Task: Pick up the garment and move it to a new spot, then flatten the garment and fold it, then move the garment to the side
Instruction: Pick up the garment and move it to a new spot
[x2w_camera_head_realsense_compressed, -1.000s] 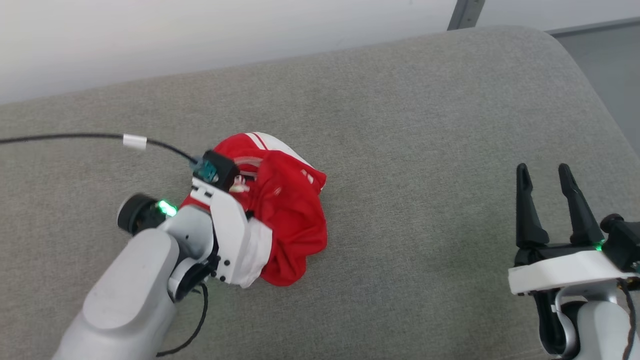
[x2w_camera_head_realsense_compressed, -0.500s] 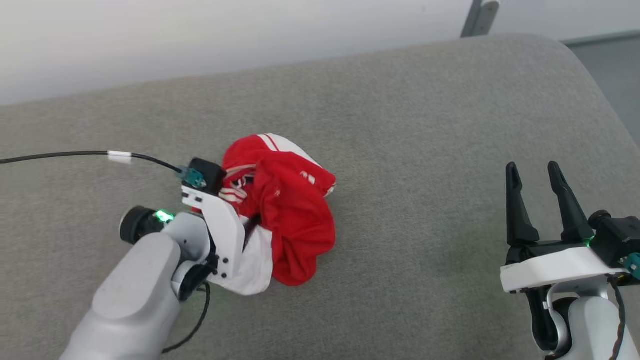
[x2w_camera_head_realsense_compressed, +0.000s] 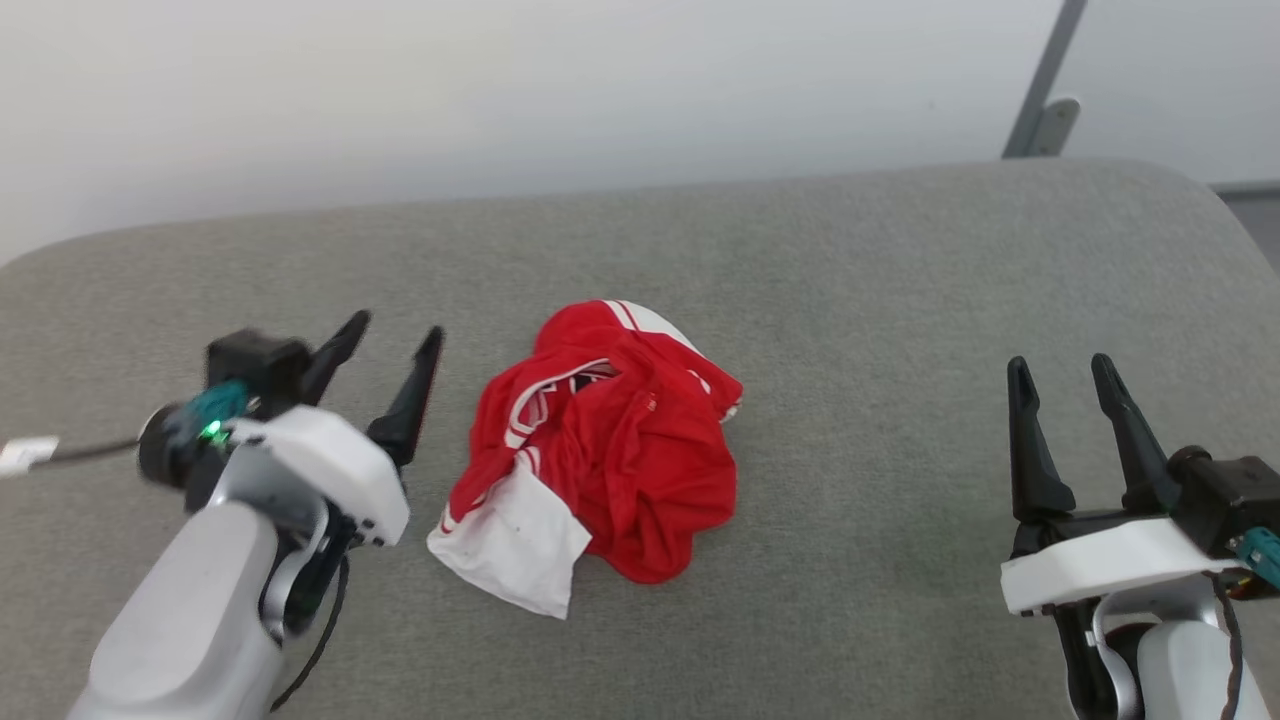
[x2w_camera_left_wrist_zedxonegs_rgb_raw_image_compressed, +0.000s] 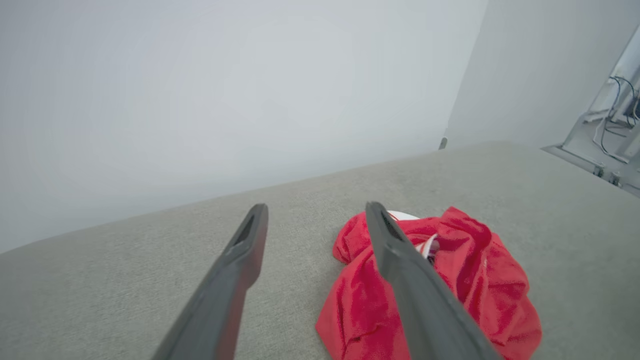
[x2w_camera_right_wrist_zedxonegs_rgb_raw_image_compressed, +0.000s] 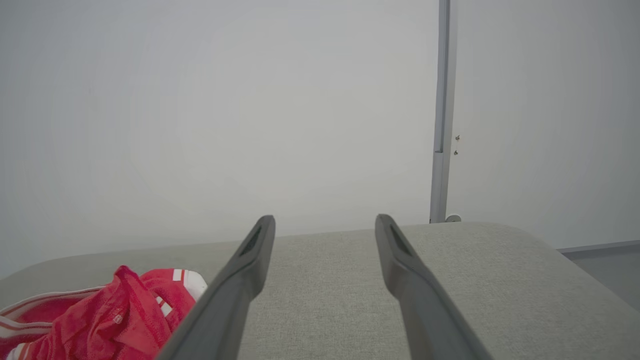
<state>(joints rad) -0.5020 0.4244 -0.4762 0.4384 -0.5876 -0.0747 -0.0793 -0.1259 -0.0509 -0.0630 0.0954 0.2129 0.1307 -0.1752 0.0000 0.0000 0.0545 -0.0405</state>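
The garment (x2w_camera_head_realsense_compressed: 610, 440) lies on the middle of the padded surface (x2w_camera_head_realsense_compressed: 880, 280), with the left tool (x2w_camera_head_realsense_compressed: 395, 335) just beside it on its left and the right tool (x2w_camera_head_realsense_compressed: 1060, 365) well apart on its right. A wall (x2w_camera_head_realsense_compressed: 500, 90) and a post (x2w_camera_head_realsense_compressed: 1045, 100) stand behind.

Grey woven upholstered surface (x2w_camera_head_realsense_compressed: 880, 300) in front of me, far-right corner rounded. Plain white wall (x2w_camera_head_realsense_compressed: 500, 90) directly behind it. A slim grey metal post (x2w_camera_head_realsense_compressed: 1040, 105) runs up the wall near that corner, with a small fitting at its foot. Grey floor (x2w_camera_right_wrist_zedxonegs_rgb_raw_image_compressed: 612, 272) past the right edge. My left wrist view shows dark cables (x2w_camera_left_wrist_zedxonegs_rgb_raw_image_compressed: 620, 95) far right, too small to read.
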